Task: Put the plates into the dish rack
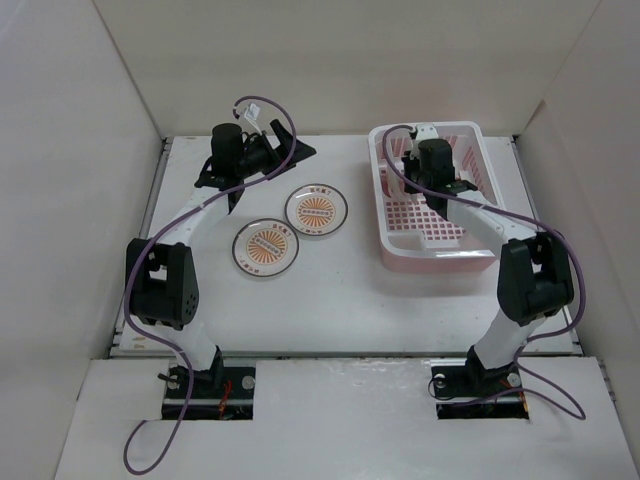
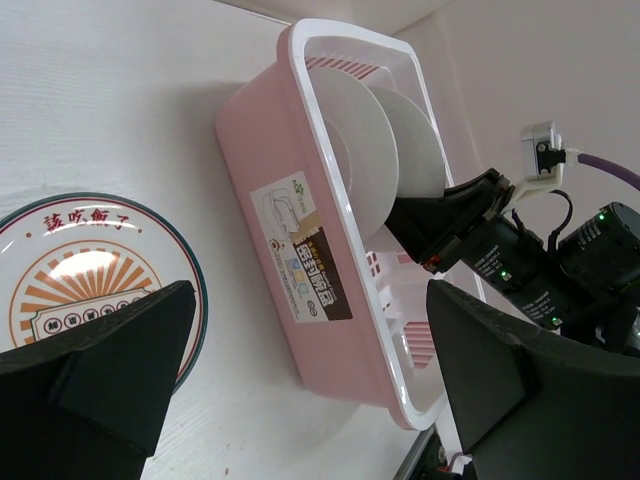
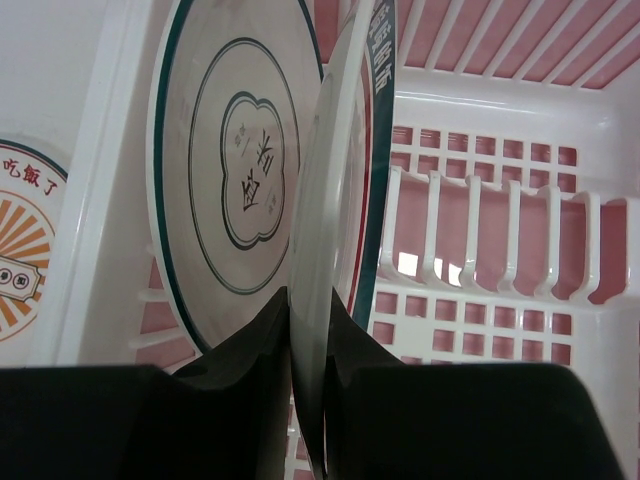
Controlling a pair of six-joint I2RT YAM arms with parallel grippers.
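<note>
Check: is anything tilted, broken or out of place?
Nothing stands out. The ringed plate and the rimmed plate, held by the right gripper, stand upright in the dish rack; two sunburst plates lie flat on the table.

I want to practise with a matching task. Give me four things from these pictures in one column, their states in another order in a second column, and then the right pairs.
Things:
1. ringed plate
2. green-red rimmed plate
3. nearer sunburst plate
4. left gripper

States:
a. lies flat on the table
b. open, holding nothing
c. clamped on edge by the right gripper
d. stands upright in the dish rack, no fingers around it

Pairs: 1-d, 2-c, 3-a, 4-b
</note>
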